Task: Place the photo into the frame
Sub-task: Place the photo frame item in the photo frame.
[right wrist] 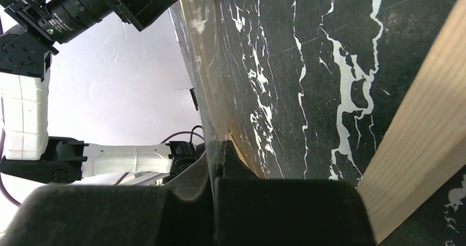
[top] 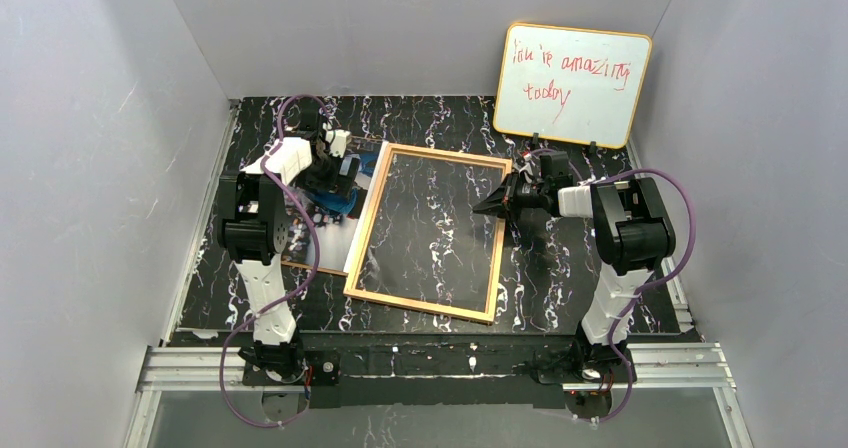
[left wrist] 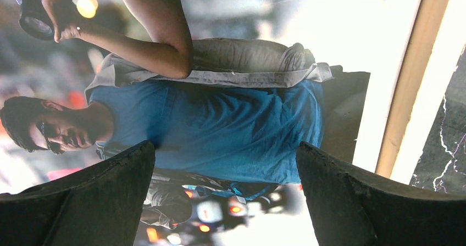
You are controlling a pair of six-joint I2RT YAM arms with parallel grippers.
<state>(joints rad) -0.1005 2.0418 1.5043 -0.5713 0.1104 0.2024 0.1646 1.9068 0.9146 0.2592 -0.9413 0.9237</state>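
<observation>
The frame (top: 372, 220), thin light-orange wood, lies flat mid-table, and the marbled top shows through it. The photo (top: 335, 243) lies face up just left of it, its right edge at the frame's left side. In the left wrist view the photo (left wrist: 231, 119) shows a man in a blue shirt, with the frame's wooden side (left wrist: 417, 76) to its right. My left gripper (left wrist: 225, 202) is open and empty close above the photo; it also shows in the top view (top: 335, 173). My right gripper (top: 497, 203) is at the frame's right side. Its fingers (right wrist: 286, 213) are shut on the clear pane's edge (right wrist: 211, 108).
An orange-edged whiteboard (top: 572, 83) with red writing leans on the back wall at the right. Grey walls close in the black marbled table (top: 560, 268) on three sides. An aluminium rail (top: 440, 360) runs along the near edge.
</observation>
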